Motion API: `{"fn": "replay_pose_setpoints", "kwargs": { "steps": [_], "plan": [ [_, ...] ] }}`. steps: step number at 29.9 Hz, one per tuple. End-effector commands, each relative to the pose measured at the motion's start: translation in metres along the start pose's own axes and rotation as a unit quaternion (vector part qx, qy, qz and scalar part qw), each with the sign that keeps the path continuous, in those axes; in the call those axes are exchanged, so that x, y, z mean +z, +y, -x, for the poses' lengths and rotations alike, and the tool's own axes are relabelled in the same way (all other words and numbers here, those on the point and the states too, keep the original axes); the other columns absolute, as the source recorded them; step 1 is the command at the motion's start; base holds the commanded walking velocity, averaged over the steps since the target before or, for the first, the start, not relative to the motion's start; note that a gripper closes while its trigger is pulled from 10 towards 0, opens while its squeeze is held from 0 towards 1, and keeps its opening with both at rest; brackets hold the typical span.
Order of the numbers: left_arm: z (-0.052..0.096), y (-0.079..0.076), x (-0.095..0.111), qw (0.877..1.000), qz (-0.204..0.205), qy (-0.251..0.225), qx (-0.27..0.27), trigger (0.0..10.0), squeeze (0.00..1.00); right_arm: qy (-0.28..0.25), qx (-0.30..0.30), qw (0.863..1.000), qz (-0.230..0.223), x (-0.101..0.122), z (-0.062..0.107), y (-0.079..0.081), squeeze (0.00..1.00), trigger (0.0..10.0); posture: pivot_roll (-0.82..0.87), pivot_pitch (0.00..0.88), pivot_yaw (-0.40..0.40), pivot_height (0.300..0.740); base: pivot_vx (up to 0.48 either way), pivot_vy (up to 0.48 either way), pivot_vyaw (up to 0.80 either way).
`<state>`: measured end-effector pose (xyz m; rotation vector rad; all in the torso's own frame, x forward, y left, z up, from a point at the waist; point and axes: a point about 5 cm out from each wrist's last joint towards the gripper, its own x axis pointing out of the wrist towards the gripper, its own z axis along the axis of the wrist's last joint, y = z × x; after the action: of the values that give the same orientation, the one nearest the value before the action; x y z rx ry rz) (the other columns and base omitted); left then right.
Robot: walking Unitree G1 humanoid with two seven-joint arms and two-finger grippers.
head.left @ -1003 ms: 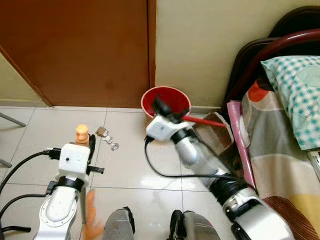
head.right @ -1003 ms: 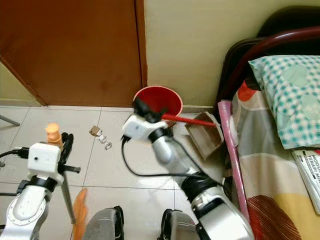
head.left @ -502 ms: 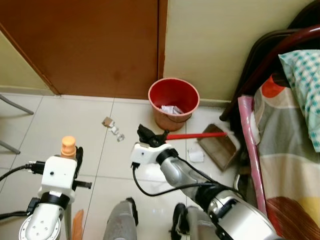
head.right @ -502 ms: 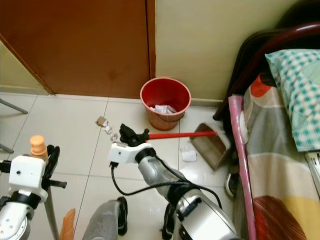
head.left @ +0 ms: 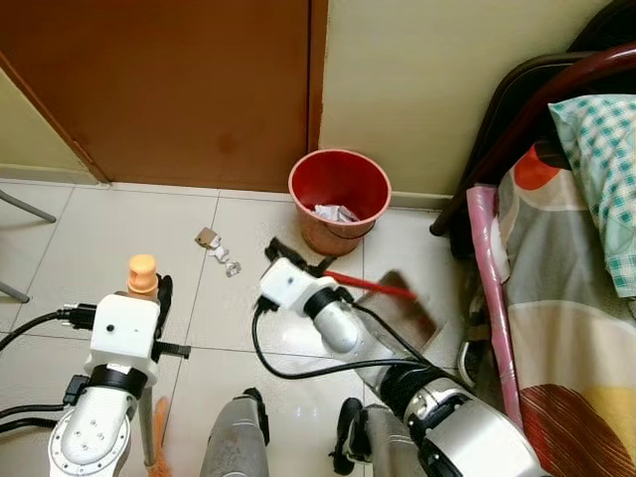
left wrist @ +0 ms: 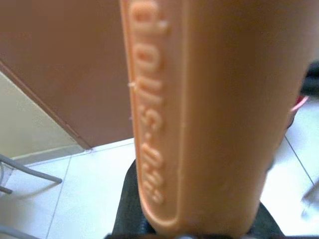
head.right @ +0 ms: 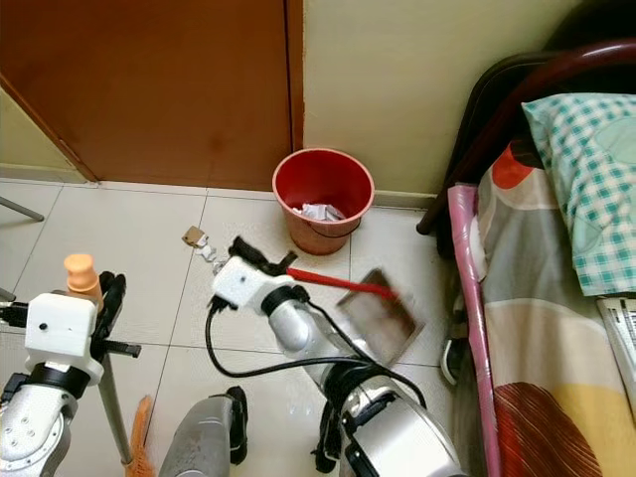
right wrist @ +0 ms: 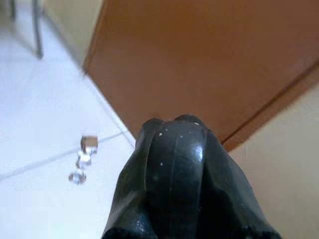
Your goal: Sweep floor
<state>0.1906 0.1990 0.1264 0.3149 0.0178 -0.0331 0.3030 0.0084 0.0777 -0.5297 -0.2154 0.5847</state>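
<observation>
My right gripper (head.left: 290,260) is shut on the red handle (head.left: 370,286) of a brown dustpan (head.left: 408,314), which tilts down over the tiles beside the bed. A red bucket (head.left: 340,193) stands against the wall just beyond it, with crumpled paper (head.left: 334,212) inside. My left gripper (head.left: 161,298) is shut on a broom handle with an orange cap (head.left: 142,267). The orange bristles (head.left: 157,463) touch the floor by my feet. Bits of litter (head.left: 217,249), a small brown box and crumpled scraps, lie on the tiles left of the bucket. The same litter (right wrist: 81,157) lies beyond my black fingers (right wrist: 174,169).
A bed with a pink rail (head.left: 489,298), patterned sheet and checked pillow (head.left: 601,149) takes up the right side, its dark headboard (head.left: 527,109) at the wall. A brown door (head.left: 159,89) is ahead. A chair leg (head.left: 20,204) shows at far left. A shoe (head.left: 467,363) lies by the bed.
The dustpan was held to the right of the bucket a second ago. My right gripper has since pulled it back and lowered it toward the tiles by the bed. The camera has shifted too.
</observation>
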Motion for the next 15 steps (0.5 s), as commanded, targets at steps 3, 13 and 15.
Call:
{"fn": "replay_pose_setpoints", "kwargs": {
  "steps": [3,13,15],
  "plan": [
    [-0.008,0.001,-0.002,1.000,-0.004,-0.008,0.011,10.0,0.00,-0.049,-0.010,0.990,-0.131,0.033,-0.009,0.022,0.00,10.0,0.26,0.269,-0.042,0.740,0.000,0.000,0.00],
    [-0.063,0.004,0.012,0.997,-0.012,-0.080,0.015,10.0,0.00,-0.093,-0.106,0.984,-0.105,0.027,-0.007,-0.053,0.00,10.0,0.17,0.173,-0.067,0.740,0.000,0.000,0.00],
    [-0.071,0.002,0.014,0.996,-0.014,-0.089,0.009,10.0,0.00,-0.094,-0.124,0.982,-0.103,0.025,-0.005,-0.064,0.00,10.0,0.15,0.155,-0.067,0.740,0.000,0.000,0.00]
  ]
}}
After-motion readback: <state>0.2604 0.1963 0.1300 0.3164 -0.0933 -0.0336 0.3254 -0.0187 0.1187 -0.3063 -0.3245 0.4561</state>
